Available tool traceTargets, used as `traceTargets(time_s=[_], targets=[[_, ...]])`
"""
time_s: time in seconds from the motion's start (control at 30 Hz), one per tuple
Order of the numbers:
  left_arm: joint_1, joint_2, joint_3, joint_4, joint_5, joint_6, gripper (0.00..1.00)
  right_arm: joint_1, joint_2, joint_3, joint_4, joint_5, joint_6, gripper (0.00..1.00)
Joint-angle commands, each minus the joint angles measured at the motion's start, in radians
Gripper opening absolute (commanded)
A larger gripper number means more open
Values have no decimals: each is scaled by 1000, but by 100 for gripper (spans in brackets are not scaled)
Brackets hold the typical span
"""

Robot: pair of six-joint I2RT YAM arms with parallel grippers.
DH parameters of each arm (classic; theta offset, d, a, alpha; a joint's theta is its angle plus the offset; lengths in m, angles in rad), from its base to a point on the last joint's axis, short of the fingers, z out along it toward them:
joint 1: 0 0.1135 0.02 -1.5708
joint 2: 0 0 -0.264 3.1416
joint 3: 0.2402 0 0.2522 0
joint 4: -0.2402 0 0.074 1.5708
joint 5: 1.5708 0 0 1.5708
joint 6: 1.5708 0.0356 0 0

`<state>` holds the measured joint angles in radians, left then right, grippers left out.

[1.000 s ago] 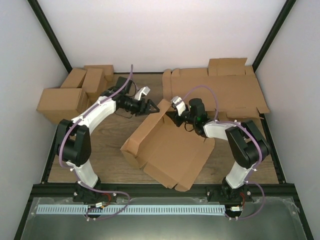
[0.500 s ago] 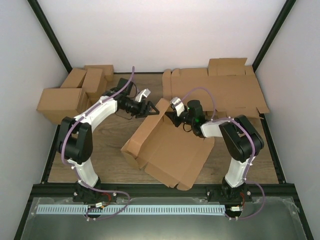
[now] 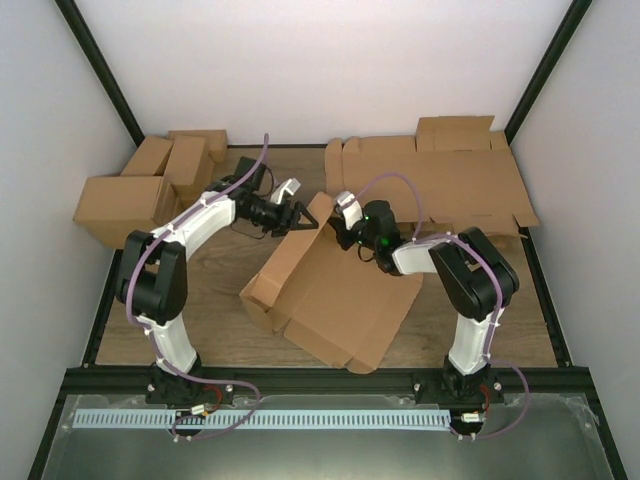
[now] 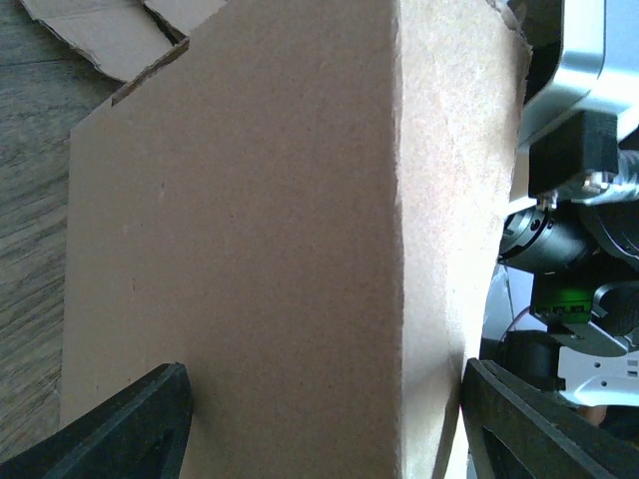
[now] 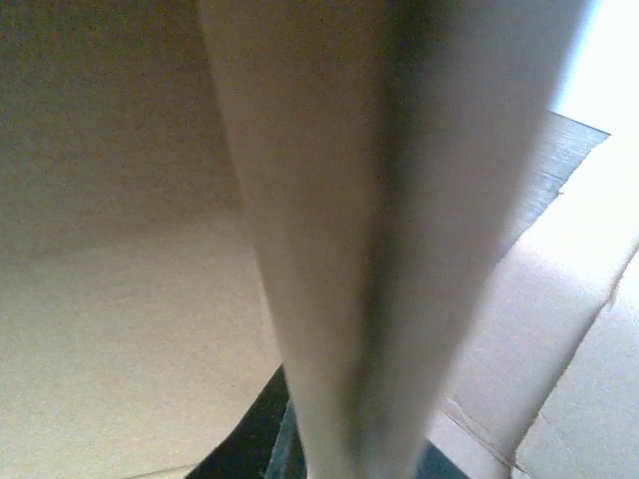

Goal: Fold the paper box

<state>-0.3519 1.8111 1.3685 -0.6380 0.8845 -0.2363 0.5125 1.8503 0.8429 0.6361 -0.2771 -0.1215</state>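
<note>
The paper box [image 3: 335, 295] lies half folded in the middle of the table, its left wall raised and a far flap [image 3: 320, 212] standing up. My left gripper [image 3: 300, 218] is open just left of that flap. In the left wrist view its fingers [image 4: 130, 419] are spread wide on either side of the brown panel [image 4: 280, 249], with the gripper [image 4: 324, 404] right up against it. My right gripper [image 3: 341, 226] is on the flap's right side. In the right wrist view the flap [image 5: 369, 249] runs edge-on down into the gripper [image 5: 349, 444], which is shut on it.
A cluster of brown cartons [image 3: 150, 185] stands at the back left. A pile of flat cardboard sheets [image 3: 440, 185] lies at the back right, just behind the right arm. A black frame rail [image 3: 320, 378] runs along the near edge.
My right gripper has moved left and a little farther back with the flap, and the box has slid slightly left. My left gripper has hardly moved.
</note>
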Motion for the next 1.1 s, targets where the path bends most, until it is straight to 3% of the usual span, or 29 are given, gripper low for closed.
traceTargets(time_s=[0.0, 0.1, 0.4, 0.43, 0.53, 0.67, 0.8, 0.93, 1.07], targets=[[-12, 21, 6, -16, 28, -3, 75, 1, -14, 19, 18, 49, 5, 15], [-12, 28, 7, -13, 32, -3, 75, 1, -21, 0, 58, -13, 1, 27], [-13, 41, 16, -16, 49, 3, 75, 3, 33, 65, -26, -38, -15, 27], [-13, 41, 17, -16, 51, 2, 75, 3, 32, 67, -26, -37, -13, 25], [-13, 37, 23, -17, 47, 1, 77, 3, 17, 69, -34, -43, 2, 3], [-12, 5, 70, -27, -8, -8, 86, 3, -45, 47, -49, -25, 36, 1], [-13, -72, 160, -18, -118, -54, 99, -9, -129, 47, -141, 15, 73, 1], [-10, -160, 280, -58, -269, -88, 100, -58, -233, 37, -215, 10, 178, 1], [-10, -264, 490, -185, -565, -103, 100, -143, -311, 38, -295, -52, 379, 1]])
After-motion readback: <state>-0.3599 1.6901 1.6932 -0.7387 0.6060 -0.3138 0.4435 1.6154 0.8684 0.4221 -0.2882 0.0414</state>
